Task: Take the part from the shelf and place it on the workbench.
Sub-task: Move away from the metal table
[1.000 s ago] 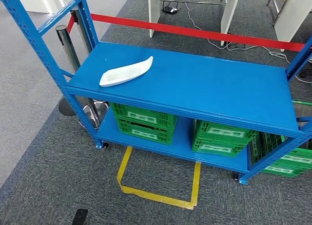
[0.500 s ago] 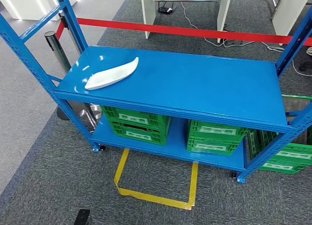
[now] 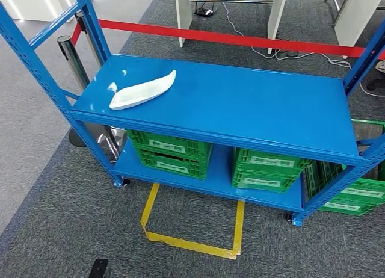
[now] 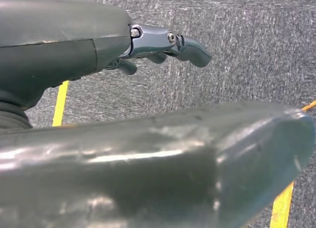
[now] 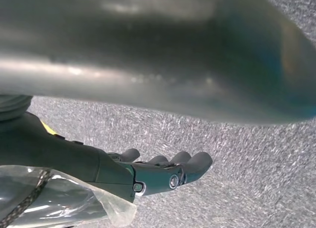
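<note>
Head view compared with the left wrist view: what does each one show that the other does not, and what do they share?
Only the head view shows the blue metal shelf, the long white plastic part lying on its top level, the green plastic crates below and the red barrier tape. Only the left wrist view shows the left hand, empty with fingers apart. Both show grey carpet and yellow floor tape.

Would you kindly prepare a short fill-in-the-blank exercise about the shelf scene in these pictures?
1. The white part lies on the ____ level of the blue shelf.
2. The crates on the lower level are ____ in colour.
3. The tape marking the carpet before the shelf is ____.
4. The left hand and the right hand each hold ____.

Missing words: upper; green; yellow; nothing
</note>
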You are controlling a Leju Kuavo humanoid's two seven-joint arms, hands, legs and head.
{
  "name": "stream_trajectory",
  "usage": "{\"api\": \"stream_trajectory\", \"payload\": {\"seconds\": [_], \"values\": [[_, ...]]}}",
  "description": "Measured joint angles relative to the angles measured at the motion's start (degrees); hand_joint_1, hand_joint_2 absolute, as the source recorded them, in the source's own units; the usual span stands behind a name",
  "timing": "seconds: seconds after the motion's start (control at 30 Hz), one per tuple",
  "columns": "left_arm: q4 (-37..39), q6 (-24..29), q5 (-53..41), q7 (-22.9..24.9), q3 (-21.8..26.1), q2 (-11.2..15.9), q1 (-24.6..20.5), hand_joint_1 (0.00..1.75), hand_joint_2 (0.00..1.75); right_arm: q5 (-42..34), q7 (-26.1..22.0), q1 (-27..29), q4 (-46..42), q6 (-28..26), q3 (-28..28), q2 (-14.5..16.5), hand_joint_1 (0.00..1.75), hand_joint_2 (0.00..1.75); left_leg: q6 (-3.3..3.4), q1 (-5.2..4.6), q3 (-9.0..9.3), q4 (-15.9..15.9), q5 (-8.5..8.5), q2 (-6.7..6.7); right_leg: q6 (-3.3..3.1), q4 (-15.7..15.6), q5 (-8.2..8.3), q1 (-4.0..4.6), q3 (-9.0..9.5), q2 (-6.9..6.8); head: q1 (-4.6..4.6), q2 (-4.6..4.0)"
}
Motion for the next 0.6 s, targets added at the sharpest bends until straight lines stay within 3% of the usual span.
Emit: {"api": "stream_trajectory", "payload": {"seconds": [0.13,0.23,0.3,0.37,0.4,0.43,0.47,0.53,0.6], "values": [[0.0,0.0,0.0,0.0,0.03,0.05,0.02,0.0,0.0,-0.28,0.09,-0.02,0.0,0.02,-0.02,0.06,0.0,0.0,1.09,-0.28,-0.27,0.67,-0.44,0.01,0.73,-0.29,0.25,-0.39,0.17,-0.02,-0.08,0.01],[0.0,0.0,-0.03,0.0,0.04,-0.02,0.01,0.0,0.0,-0.28,0.09,-0.07,-0.01,0.01,-0.02,0.07,0.0,0.0,1.96,0.0,0.48,-0.98,0.41,0.19,1.39,-0.53,0.17,-0.26,0.22,0.12,0.01,0.01],[0.0,0.0,-0.06,0.0,0.04,-0.11,-0.03,0.0,0.0,-0.28,0.08,-0.1,-0.02,0.01,-0.02,0.05,0.0,0.0,2.43,0.35,1.25,-2.46,1.16,0.53,1.56,2.98,-1.89,-0.07,-1.58,0.52,0.3,-0.01],[0.0,0.0,-0.06,0.0,0.04,-0.22,-0.05,0.0,0.0,-0.27,0.08,0.01,-0.02,0.03,-0.02,0.05,0.0,0.0,2.66,0.25,1.3,-2.56,1.11,0.86,1.71,10.19,-5.01,-0.02,-5.25,0.85,0.46,-0.01],[0.0,0.0,-0.07,0.0,0.04,-0.29,-0.03,0.0,0.0,-0.26,0.08,0.12,-0.01,0.05,-0.02,0.06,0.0,0.0,2.66,0.22,1.29,-2.45,0.97,1.0,1.85,13.06,-5.76,-0.04,-6.81,0.88,0.45,0.0],[0.0,0.0,-0.07,0.0,0.04,-0.37,-0.01,0.0,0.0,-0.26,0.09,0.22,-0.01,0.06,-0.02,0.04,0.0,0.0,2.58,0.22,1.32,-2.28,0.78,1.16,1.99,14.11,-5.45,-0.07,-7.52,0.85,0.45,0.0],[0.0,-0.01,-0.07,0.0,0.04,-0.42,0.01,0.0,0.0,-0.26,0.12,0.28,-0.01,0.06,-0.02,-0.02,0.0,0.0,2.39,0.31,1.39,-2.01,0.52,1.32,2.11,12.84,-4.0,-0.11,-7.09,0.74,0.46,0.0],[0.0,-0.04,-0.07,0.0,0.04,-0.44,0.02,0.0,0.0,-0.26,0.17,0.2,-0.02,0.06,-0.03,-0.17,0.0,0.0,1.72,0.53,1.49,-1.1,-0.36,1.75,2.32,6.06,-0.35,-0.1,-3.95,-0.52,0.52,0.0],[0.0,-0.08,-0.12,0.0,0.09,-0.37,0.02,0.0,0.0,-0.25,0.17,-0.09,-0.01,0.09,-0.03,-0.19,0.0,0.0,0.96,0.31,1.32,0.17,-1.39,2.24,1.67,1.46,0.72,0.05,-1.57,-1.78,0.61,-0.01]]}}
